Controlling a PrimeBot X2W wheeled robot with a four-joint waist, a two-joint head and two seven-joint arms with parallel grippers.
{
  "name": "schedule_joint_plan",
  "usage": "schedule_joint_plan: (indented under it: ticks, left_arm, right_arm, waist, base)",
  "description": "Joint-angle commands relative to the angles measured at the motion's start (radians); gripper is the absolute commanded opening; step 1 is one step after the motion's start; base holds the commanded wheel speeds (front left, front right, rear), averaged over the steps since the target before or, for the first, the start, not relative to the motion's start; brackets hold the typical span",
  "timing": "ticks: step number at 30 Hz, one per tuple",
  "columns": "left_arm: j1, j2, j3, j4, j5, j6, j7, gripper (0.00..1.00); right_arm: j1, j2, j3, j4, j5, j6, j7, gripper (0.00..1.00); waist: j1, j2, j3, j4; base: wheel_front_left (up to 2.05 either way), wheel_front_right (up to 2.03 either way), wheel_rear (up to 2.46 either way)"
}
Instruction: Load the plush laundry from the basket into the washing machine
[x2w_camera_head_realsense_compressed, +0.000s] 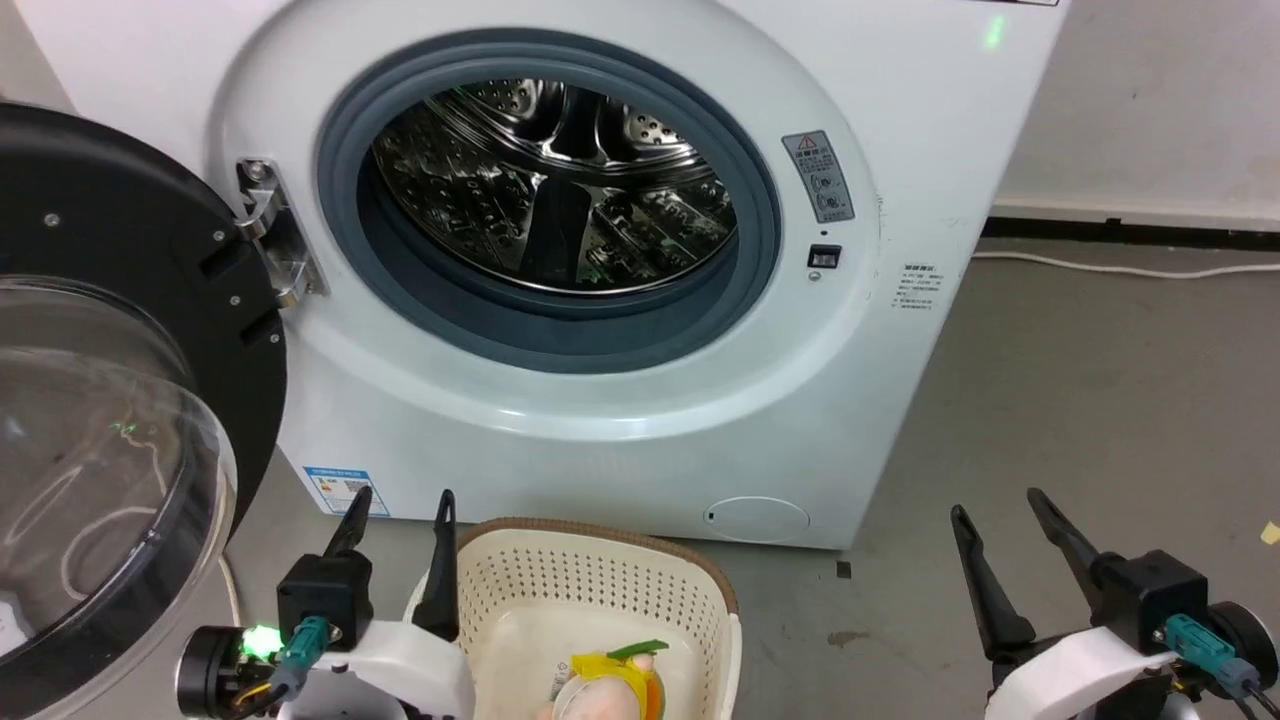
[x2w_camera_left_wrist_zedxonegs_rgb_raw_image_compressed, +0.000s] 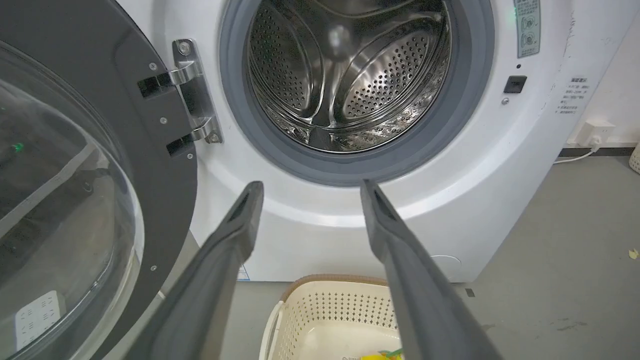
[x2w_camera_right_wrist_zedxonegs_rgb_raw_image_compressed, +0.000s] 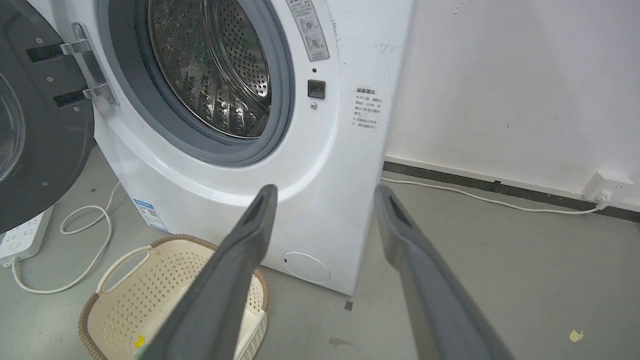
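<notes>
Floor (x2w_camera_head_realsense_compressed: 1100, 400): plush laundry (x2w_camera_head_realsense_compressed: 605, 678) in basket (x2w_camera_head_realsense_compressed: 560, 585), washing machine (x2w_camera_head_realsense_compressed: 560, 470) open.

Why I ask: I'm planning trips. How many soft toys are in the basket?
1: the soft toy lies on the basket floor at the head view's bottom edge; others may be hidden beyond it.

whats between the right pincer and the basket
In the head view, bare grey floor lies between the right pincer and the basket, marked by a small dark fleck and a faint stain.
</notes>
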Motion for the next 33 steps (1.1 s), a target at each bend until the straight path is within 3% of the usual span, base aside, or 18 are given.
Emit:
schedule_joint_plan:
  ticks: [1, 16, 33]
  left_arm:
    - [-0.008, 0.000, -0.010, 0.008, -0.006, -0.003, -0.010, 1.00]
    - [-0.073, 0.003, -0.062, 0.135, -0.018, -0.020, -0.024, 1.00]
    - [-0.204, 0.031, -0.102, 0.381, -0.051, -0.034, -0.014, 1.00]
  right_arm:
    - [-0.006, 0.000, -0.005, -0.004, 0.012, 0.000, -0.010, 1.00]
    - [-0.031, 0.000, -0.013, -0.006, 0.059, 0.000, -0.041, 1.00]
    - [-0.069, -0.001, -0.003, -0.014, 0.125, 0.000, -0.077, 1.00]
  waist:
    - [0.0000, 0.0000, 0.007, -0.004]
    - [0.0000, 0.0000, 0.097, -0.048]
    - [0.0000, 0.0000, 0.237, -0.110]
  base:
    - [0.00, 0.00, 0.00]
    - [0.00, 0.00, 0.00]
    - [0.00, 0.00, 0.00]
